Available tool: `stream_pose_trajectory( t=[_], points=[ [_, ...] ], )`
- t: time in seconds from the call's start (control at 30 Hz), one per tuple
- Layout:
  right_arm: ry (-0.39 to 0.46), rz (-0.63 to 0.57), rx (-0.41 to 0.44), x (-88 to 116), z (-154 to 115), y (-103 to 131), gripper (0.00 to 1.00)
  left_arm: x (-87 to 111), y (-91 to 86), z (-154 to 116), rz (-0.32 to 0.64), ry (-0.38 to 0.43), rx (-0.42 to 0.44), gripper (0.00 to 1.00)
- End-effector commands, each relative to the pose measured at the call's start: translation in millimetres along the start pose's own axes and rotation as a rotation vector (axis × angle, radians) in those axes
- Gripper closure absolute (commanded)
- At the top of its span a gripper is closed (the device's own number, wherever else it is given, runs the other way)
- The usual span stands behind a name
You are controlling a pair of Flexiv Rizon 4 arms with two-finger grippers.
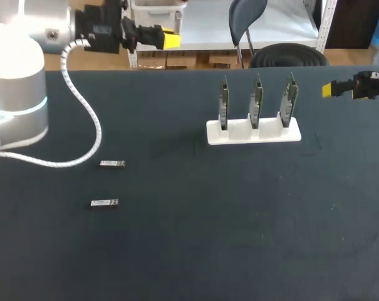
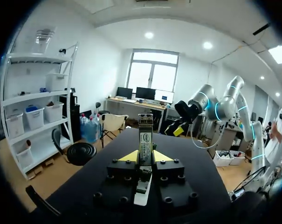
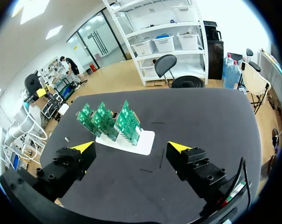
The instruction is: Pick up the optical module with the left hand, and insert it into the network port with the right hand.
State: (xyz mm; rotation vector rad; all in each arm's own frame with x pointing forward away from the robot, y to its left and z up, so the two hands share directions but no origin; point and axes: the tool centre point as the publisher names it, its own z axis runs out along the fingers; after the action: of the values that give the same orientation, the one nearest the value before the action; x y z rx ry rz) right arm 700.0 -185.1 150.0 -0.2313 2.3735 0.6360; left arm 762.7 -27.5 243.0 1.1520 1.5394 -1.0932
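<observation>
The dark table top [image 1: 239,219] looked matt and smooth, like a fine mat. The white block-shaped holder [image 1: 253,132] looked like smooth plastic with a dull sheen, and the three green circuit boards [image 1: 257,100] in it were glossy.

One small silvery optical module [image 1: 112,164] and a second small silvery module [image 1: 104,203] showed bare metal. The long metal optical module [image 2: 145,140] carried a paper-like label.

The left gripper [image 2: 146,157] had a matt black body. The left arm's pale casing [image 1: 17,81] was glossy, and its white hose [image 1: 89,119] was ribbed.
</observation>
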Motion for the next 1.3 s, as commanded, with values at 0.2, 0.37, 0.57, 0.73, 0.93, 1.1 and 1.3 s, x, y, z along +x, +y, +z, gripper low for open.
stream_pose_trajectory(
  t=[0.2,0.37,0.57,0.73,0.93,1.1,1.3],
  points=[
    [0.0,0.0,0.0,0.0,0.0,0.0,0.0,6.2,2.1,31.7,0.05,-0.161,0.131,1.0],
    [0.0,0.0,0.0,0.0,0.0,0.0,0.0,11.5,-1.5,49.2,0.073,-0.147,0.163,1.0],
    [0.0,0.0,0.0,0.0,0.0,0.0,0.0,19.3,-3.3,69.5,0.098,-0.11,0.181,1.0],
    [0.0,0.0,0.0,0.0,0.0,0.0,0.0,26.0,-5.1,80.8,0.118,-0.092,0.173,1.0],
    [0.0,0.0,0.0,0.0,0.0,0.0,0.0,30.7,-4.7,90.4,0.122,-0.086,0.171,1.0],
    [0.0,0.0,0.0,0.0,0.0,0.0,0.0,33.4,-4.6,95.7,0.128,-0.082,0.166,1.0],
    [0.0,0.0,0.0,0.0,0.0,0.0,0.0,38.0,-4.1,98.0,0.147,-0.069,0.158,1.0]
  ],
)
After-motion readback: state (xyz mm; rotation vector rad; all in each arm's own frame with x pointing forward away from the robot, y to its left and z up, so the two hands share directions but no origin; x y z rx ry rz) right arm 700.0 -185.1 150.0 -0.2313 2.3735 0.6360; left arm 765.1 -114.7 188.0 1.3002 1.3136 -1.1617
